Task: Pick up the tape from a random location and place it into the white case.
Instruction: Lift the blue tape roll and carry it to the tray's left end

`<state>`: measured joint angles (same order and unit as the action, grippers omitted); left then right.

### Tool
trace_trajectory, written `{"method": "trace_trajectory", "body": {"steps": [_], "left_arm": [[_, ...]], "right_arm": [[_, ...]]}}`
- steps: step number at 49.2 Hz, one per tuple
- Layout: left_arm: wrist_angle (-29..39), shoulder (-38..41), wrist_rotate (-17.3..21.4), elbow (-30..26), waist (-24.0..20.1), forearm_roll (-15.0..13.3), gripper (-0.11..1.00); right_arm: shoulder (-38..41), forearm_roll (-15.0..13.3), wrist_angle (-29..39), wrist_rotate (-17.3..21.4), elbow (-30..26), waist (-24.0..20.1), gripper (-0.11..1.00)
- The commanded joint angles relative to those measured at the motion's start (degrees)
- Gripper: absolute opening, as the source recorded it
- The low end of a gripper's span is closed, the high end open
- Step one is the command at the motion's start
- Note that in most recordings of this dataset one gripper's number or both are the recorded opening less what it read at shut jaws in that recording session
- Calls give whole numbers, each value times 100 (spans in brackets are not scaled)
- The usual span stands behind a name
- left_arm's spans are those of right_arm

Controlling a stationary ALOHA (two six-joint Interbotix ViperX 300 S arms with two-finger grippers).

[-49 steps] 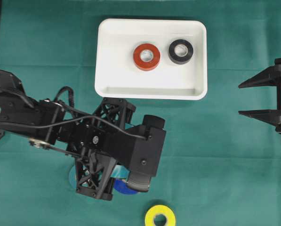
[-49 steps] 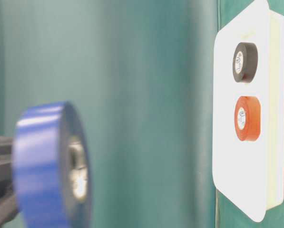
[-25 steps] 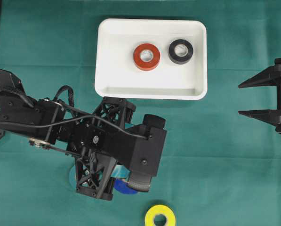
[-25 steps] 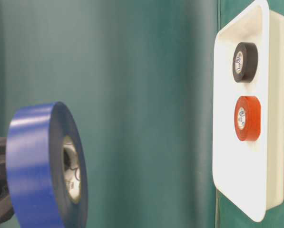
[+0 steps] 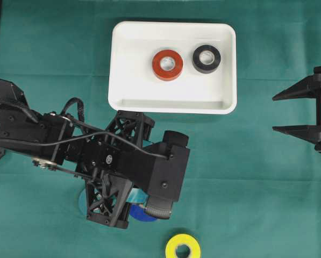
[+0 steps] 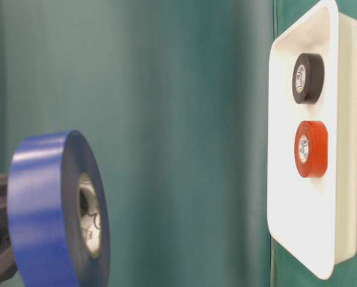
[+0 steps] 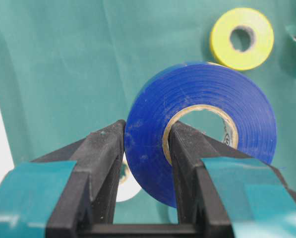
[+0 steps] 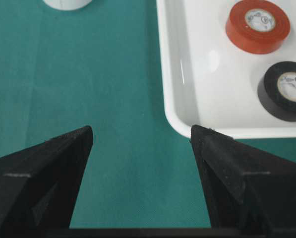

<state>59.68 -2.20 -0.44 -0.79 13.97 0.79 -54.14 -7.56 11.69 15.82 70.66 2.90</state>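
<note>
Nothing has shifted over the last second: left pincer (image 7: 143, 163) still pinches the blue tape (image 7: 202, 129) through its wall, one finger in the core, roll held off the green surface (image 5: 246, 177). White case (image 5: 122, 64) sits at 12 o'clock, holding red tape (image 5: 167, 64) and black tape (image 5: 206, 58). Right pincer (image 5: 292, 112) spread, idle. Yellow tape (image 5: 183, 249) waits at 6 o'clock. Grasp looks settled; carry comes next.

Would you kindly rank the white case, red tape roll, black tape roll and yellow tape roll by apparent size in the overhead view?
1. white case
2. red tape roll
3. black tape roll and yellow tape roll: too alike to rank; the yellow one is cut off at the frame edge.
</note>
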Motion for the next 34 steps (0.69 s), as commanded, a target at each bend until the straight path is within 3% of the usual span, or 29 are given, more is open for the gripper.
{"method": "trace_trajectory", "body": {"steps": [1, 20, 34], "left_arm": [[-26, -202, -9, -105, 18, 18, 22], [-18, -211, -18, -70, -26, 9, 22], [105, -237, -9, -9, -466, 26, 22]], "right_arm": [[44, -9, 0, -9, -167, -9, 76], [44, -9, 18, -9, -167, -9, 76], [35, -9, 53, -9, -167, -9, 76]]}}
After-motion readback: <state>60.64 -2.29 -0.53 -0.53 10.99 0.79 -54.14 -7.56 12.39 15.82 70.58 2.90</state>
